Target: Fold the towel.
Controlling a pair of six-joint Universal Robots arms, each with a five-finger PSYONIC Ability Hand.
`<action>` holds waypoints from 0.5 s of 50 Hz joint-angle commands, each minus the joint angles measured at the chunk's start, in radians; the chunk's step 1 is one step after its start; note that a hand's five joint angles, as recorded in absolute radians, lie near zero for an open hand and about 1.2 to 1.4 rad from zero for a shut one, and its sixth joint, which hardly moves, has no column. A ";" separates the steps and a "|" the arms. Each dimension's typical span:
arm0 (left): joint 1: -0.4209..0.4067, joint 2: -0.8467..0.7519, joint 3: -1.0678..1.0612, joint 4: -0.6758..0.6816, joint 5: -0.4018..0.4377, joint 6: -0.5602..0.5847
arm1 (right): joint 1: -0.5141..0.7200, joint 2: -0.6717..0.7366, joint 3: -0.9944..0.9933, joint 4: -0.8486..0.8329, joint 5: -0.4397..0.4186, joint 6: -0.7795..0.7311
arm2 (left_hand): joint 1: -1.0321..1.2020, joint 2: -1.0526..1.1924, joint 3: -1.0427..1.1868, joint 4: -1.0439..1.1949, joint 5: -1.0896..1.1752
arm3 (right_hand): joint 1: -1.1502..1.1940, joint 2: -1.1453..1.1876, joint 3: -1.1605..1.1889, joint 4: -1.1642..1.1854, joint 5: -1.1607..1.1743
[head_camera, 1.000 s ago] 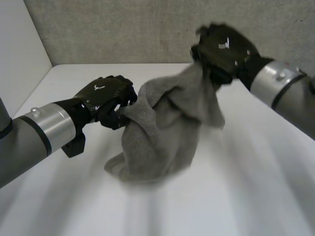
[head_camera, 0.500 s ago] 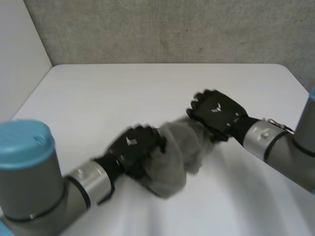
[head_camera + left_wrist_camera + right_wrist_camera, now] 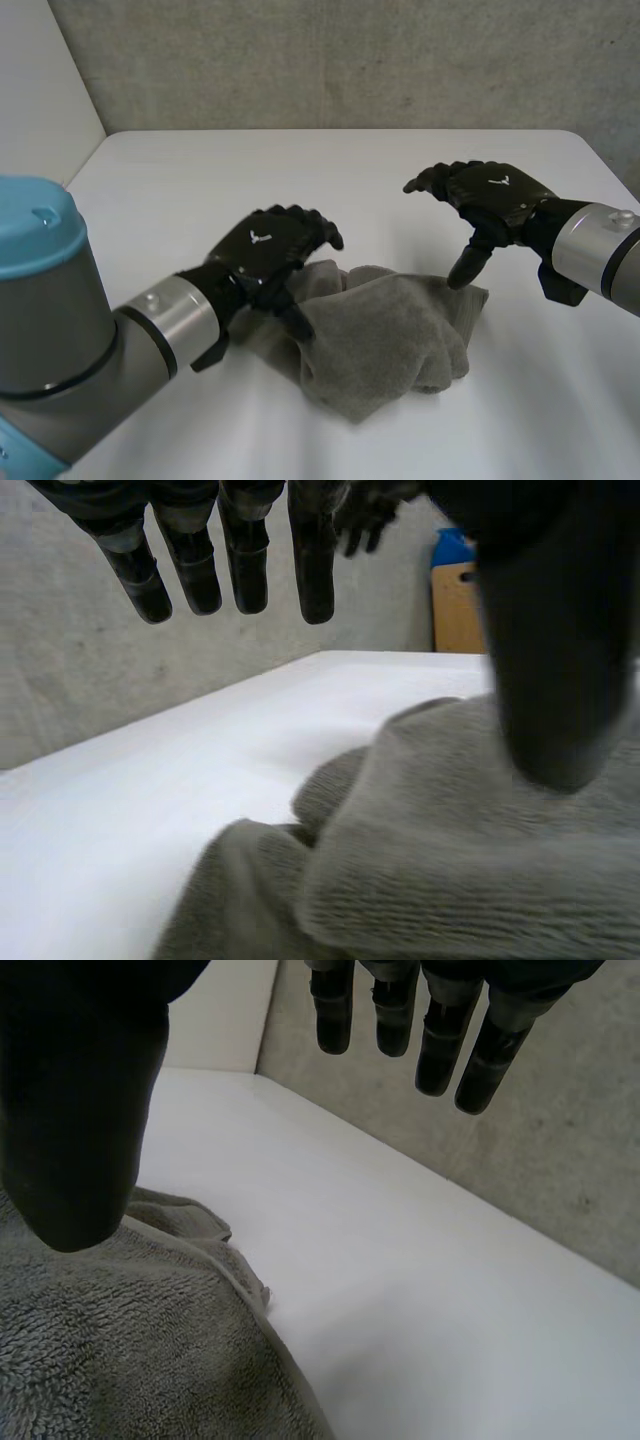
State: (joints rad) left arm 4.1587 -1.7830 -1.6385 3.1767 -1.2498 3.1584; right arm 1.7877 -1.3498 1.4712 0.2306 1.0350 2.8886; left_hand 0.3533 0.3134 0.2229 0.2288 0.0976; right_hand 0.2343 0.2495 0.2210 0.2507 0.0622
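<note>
Grey crumpled towel (image 3: pixel 385 335), well inside the table (image 3: pixel 300 170) edges

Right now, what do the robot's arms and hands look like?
Both hands are black, chunky and glove-like. The left hand and the right hand each carry a small white mark on the back. Their fingers are thick, segmented rods with rounded tips. Each wrist wears a shiny silver cuff. The left arm is a fat grey tube topped with a light-blue cap.

The towel (image 3: pixel 385 345) is grey terry cloth — matt, with a nubby looped pile. The table (image 3: pixel 300 180) looks smooth, matt white; the wall (image 3: pixel 350 60) — rough and grainy.
</note>
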 commanded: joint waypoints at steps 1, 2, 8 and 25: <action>0.034 -0.103 0.087 0.006 0.007 0.014 | -0.014 0.052 -0.006 0.007 0.065 0.006 | -0.096 -0.056 -0.048 -0.054 -0.015 | -0.060 -0.075 -0.046 -0.076 -0.062; 0.034 -0.104 0.088 0.006 0.007 0.014 | -0.014 0.067 -0.008 0.004 0.077 0.008 | -0.096 -0.056 -0.048 -0.054 -0.015 | -0.060 -0.075 -0.046 -0.076 -0.062; 0.058 -0.256 0.224 -0.027 0.015 0.063 | -0.014 0.136 -0.022 -0.002 0.085 0.012 | -0.090 -0.050 -0.048 -0.054 -0.009 | -0.060 -0.075 -0.046 -0.076 -0.062; 0.120 -0.421 0.292 -0.190 0.216 0.207 | 0.025 0.353 -0.091 -0.031 0.092 0.008 | -0.058 -0.018 -0.048 -0.054 0.024 | 0.088 0.073 -0.046 -0.076 0.085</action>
State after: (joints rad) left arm 4.2818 -2.1957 -1.3374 3.0077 -1.0489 3.3669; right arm 1.8069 -1.0158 1.3853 0.2220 1.1271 2.9002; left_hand 0.3533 0.3133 0.2229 0.2288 0.1002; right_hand 0.2407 0.2510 0.2210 0.2507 0.0646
